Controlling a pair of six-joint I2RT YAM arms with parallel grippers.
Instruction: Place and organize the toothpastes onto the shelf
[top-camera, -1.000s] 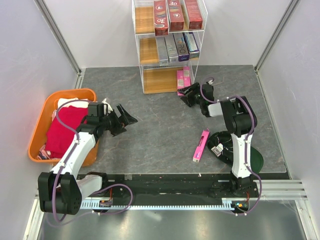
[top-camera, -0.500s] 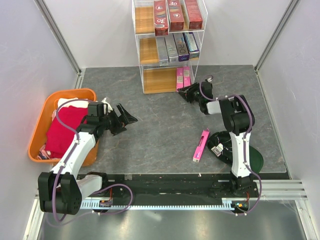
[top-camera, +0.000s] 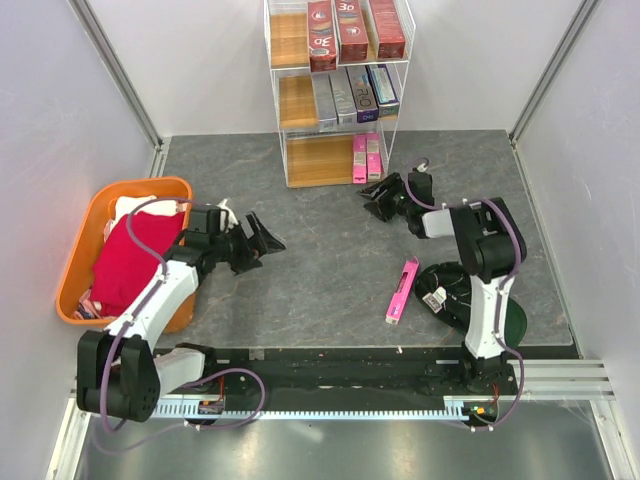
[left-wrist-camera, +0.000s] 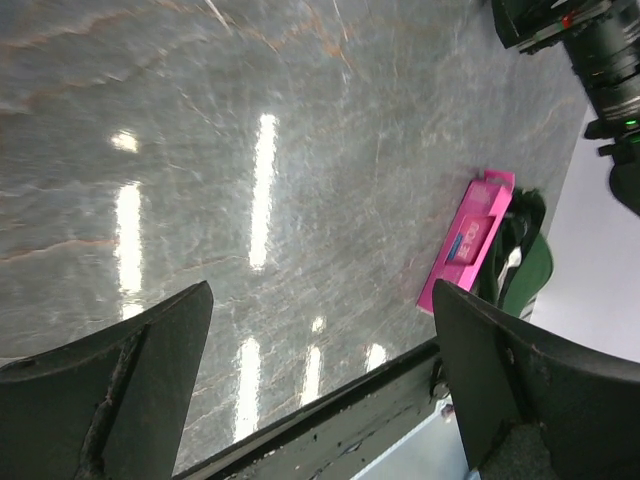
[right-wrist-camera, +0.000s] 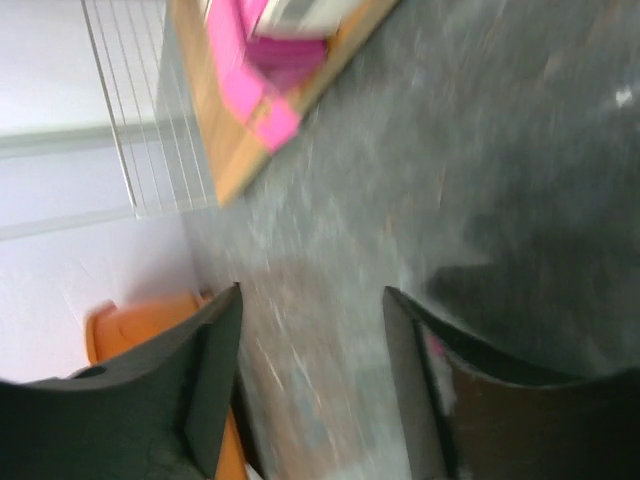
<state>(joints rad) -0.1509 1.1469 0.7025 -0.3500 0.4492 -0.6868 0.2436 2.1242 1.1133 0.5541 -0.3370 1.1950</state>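
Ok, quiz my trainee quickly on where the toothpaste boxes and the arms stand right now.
1. How many slim pink cardboard boxes stand on the bottom wooden tier of the tall white wire shelf?
2. True or false: the left end effector grips a box.
3. The loose pink box lies: A) on the shelf's top tier; B) on the grey table near the right arm's base; C) in the left end effector.
Key: 1 two; 2 false, open and empty; 3 B.
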